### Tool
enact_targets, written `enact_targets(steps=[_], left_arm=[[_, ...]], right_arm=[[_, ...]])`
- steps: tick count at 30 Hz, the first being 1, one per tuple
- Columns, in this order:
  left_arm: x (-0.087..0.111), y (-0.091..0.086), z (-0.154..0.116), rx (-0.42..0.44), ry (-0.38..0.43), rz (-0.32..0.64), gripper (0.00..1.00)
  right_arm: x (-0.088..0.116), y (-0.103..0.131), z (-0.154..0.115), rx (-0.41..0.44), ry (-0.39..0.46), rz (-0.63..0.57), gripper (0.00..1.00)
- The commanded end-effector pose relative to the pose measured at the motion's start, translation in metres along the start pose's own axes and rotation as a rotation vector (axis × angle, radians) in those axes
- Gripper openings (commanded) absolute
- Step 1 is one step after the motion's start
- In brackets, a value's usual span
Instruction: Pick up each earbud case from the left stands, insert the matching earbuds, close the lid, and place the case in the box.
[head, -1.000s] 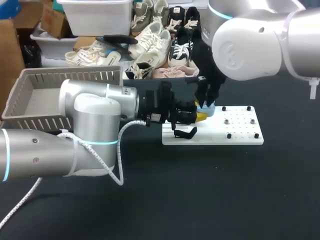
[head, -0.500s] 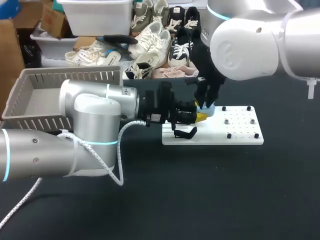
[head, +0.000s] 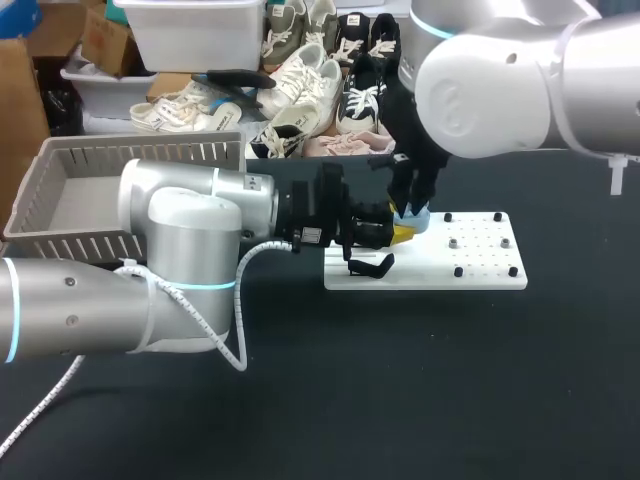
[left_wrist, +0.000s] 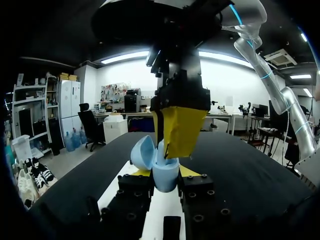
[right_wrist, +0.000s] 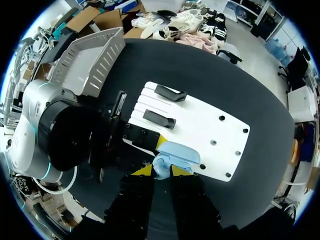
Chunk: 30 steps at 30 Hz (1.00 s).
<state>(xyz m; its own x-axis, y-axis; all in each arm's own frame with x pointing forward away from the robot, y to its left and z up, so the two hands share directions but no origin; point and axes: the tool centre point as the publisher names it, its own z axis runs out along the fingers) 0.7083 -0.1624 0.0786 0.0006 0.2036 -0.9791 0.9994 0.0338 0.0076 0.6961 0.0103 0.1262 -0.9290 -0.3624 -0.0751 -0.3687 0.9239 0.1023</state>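
- The left arm reaches in from the lower left of the head view across the dark table. It has not shifted over the last second.
- At frame centre the left end effector is closed narrowly on the light-blue earbud case, a yellow tip against each side. The lid stands open, tilted back.
- The right end effector sits at the case's open mouth from above. Whether it grips anything I cannot tell.
- Beneath lies the white board, and its two black stands are bare.
- Only the right arm, at upper right, has crept slightly leftward. I judge this a fine adjustment during insertion.
- Closing the lid and carrying the case to the grey box, upper left, remain.
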Motion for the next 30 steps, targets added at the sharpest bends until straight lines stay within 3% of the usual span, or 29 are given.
enact_targets(steps=[1,2,9,17,23,30], left_arm=[[0.000,0.000,0.000,-0.001,-0.003,0.001,0.00],[0.000,0.000,0.000,-0.001,-0.003,0.001,0.00],[0.000,0.000,0.000,-0.001,-0.003,0.001,0.00],[0.000,0.000,0.000,-0.001,-0.003,0.001,0.00],[0.000,0.000,0.000,-0.001,-0.003,0.001,0.00],[0.000,0.000,0.000,-0.001,-0.003,0.001,0.00]], right_arm=[[-0.001,0.000,0.002,0.000,0.006,0.004,0.12],[-0.001,0.000,0.002,0.000,0.006,0.004,0.18],[0.000,0.000,0.001,0.002,0.004,0.004,0.26],[-0.001,0.001,-0.003,0.005,0.001,0.003,0.29],[0.004,-0.001,-0.026,0.002,-0.060,0.000,0.30],[-0.022,-0.029,-0.048,-0.008,-0.128,0.102,0.31]])
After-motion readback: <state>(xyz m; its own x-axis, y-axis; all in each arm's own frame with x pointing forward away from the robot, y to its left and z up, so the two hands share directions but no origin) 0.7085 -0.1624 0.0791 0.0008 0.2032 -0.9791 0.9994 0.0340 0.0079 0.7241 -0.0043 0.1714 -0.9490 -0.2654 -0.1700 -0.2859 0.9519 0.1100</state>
